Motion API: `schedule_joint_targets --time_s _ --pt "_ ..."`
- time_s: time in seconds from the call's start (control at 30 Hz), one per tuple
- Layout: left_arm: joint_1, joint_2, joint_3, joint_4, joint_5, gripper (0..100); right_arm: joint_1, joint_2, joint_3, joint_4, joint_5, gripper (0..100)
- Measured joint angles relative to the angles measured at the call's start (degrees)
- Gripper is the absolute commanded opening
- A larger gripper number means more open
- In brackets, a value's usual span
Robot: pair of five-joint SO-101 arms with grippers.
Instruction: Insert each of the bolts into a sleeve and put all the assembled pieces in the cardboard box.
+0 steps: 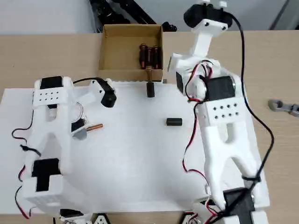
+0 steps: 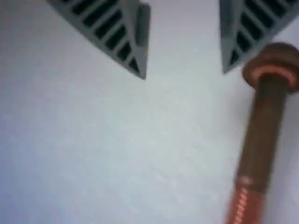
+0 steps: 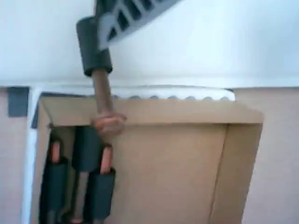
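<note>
Progress: we are seeing several finished pieces [image 1: 148, 55] lying in cardboard box [image 3: 187, 112]. Right hand [image 3: 103, 35] near assembled piece [image 3: 96, 51] resting on box rim. Left hand [image 2: 183, 69] spread, hovering just beside loose bolt [image 2: 264, 121]. Loose sleeve [image 1: 174, 122] lying well apart, both awaiting joining.

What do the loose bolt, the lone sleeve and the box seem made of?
Bolt: likely metal, copper-coloured, semi-gloss; bright glints on head and threads. Sleeve: matte black, maybe rubber or plastic; no shine to tell which. Cardboard box: plain brown matte card, its cut edge looking corrugated in the right wrist view.
</note>
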Motion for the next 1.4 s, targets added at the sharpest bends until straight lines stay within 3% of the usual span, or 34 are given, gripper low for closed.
schedule_joint_targets --time_s 0.33,0.43,0.9,1.07,1.4 --pt "0.09 9.32 -2.29 -6.77 -0.26 9 -0.09 -3.34 0.0 1.23 0.09 19.4" --pt "0.18 10.99 -2.55 -9.05 -0.26 4 -0.09 -3.52 0.0 1.23 0.09 19.4" --pt "0.35 15.65 -2.73 -9.05 -0.26 0 -0.09 -3.52 0.88 1.41 0.09 19.4" --pt "0.26 12.66 -3.43 -7.12 -1.85 0 -0.09 -3.52 0.88 1.41 0.09 19.4" --pt "0.09 -2.9 -2.99 3.08 -11.78 0 -0.09 -3.52 0.88 1.41 0.09 19.4"
